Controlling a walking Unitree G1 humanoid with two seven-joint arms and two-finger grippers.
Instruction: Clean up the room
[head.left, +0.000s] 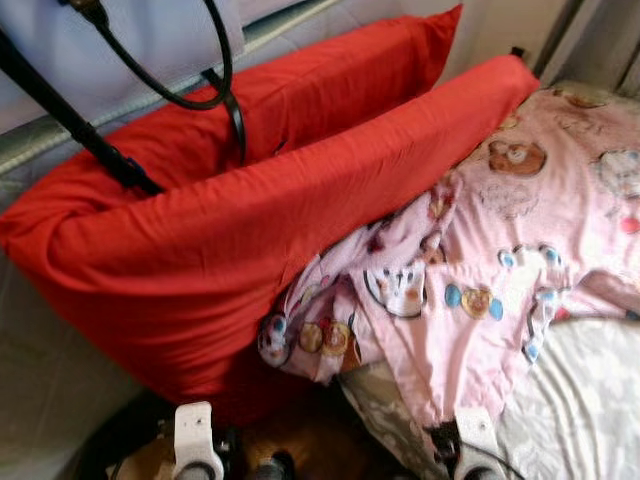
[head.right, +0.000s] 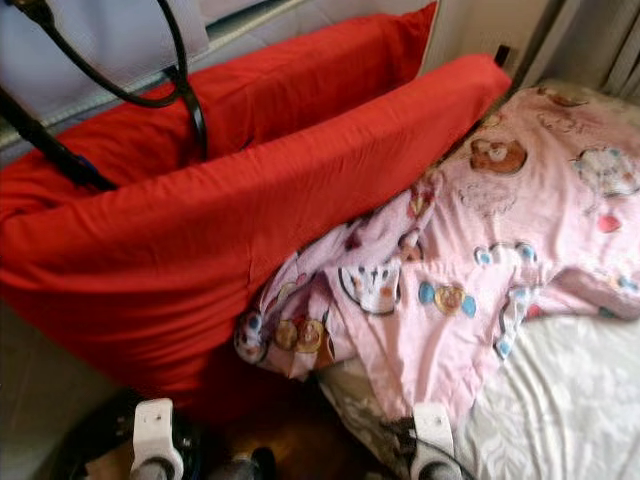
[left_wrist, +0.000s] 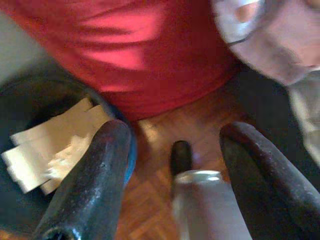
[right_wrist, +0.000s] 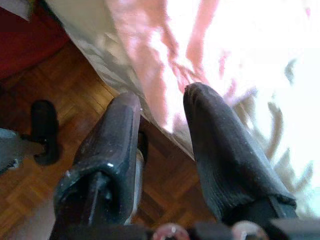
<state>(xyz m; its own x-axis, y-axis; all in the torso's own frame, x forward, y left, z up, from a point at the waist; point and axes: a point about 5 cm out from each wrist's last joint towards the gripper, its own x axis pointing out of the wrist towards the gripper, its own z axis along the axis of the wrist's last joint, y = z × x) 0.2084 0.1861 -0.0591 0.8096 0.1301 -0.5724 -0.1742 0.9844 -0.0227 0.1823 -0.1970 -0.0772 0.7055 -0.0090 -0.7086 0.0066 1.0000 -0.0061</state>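
One big red cushion (head.left: 250, 210), folded double, leans against the wall at the head of the bed. A pink blanket with bear prints (head.left: 500, 260) lies rumpled on the bed, its corner bunched against the cushion and hanging over the bed's edge. Both arms are low at my sides. My left gripper (left_wrist: 175, 132) is open wide over the wooden floor, beside a dark bin (left_wrist: 30, 100) holding torn cardboard (left_wrist: 55, 145). My right gripper (right_wrist: 162, 97) is open with a narrow gap, nothing between its fingers, just short of the blanket's hanging edge (right_wrist: 150, 55).
A white quilted cover (head.left: 590, 400) lies on the bed at the right. A black pole (head.left: 70, 120) and black cables (head.left: 215, 90) cross in front of the cushion at the upper left. Parquet floor (left_wrist: 200, 115) shows between the bed and the bin.
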